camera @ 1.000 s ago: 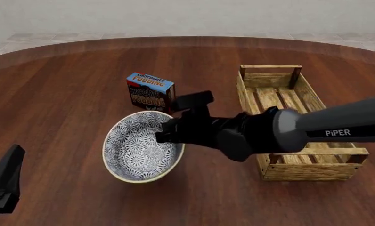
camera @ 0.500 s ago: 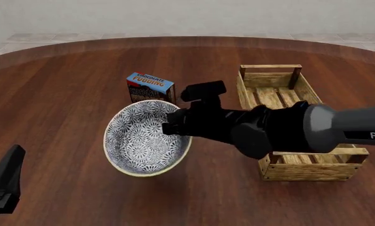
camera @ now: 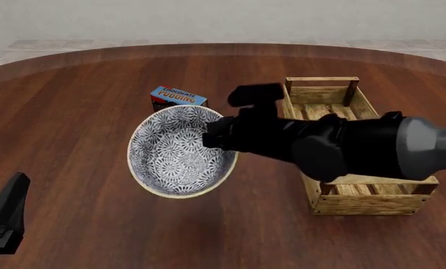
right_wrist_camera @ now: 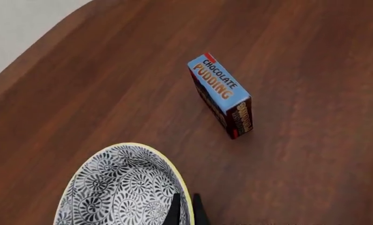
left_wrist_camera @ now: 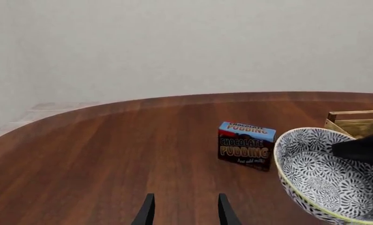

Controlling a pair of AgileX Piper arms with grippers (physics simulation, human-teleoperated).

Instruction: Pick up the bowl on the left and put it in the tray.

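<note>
Right gripper (camera: 210,137) pinched closed, arm raised; left gripper (left_wrist_camera: 185,213) parted, low.

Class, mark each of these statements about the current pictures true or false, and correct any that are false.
1. The right gripper is shut on the bowl at its rim. True.
2. The bowl sits inside the tray. False: it hangs tilted in the grip, left of the tray.
3. The chocolate pudding box stands on the table beyond the bowl. True.
4. The left gripper is holding the pudding box. False: its fingers are apart with nothing between them, well short of the box.
5. The tray holds a second bowl. False: only bare slats show in the part in view.
</note>
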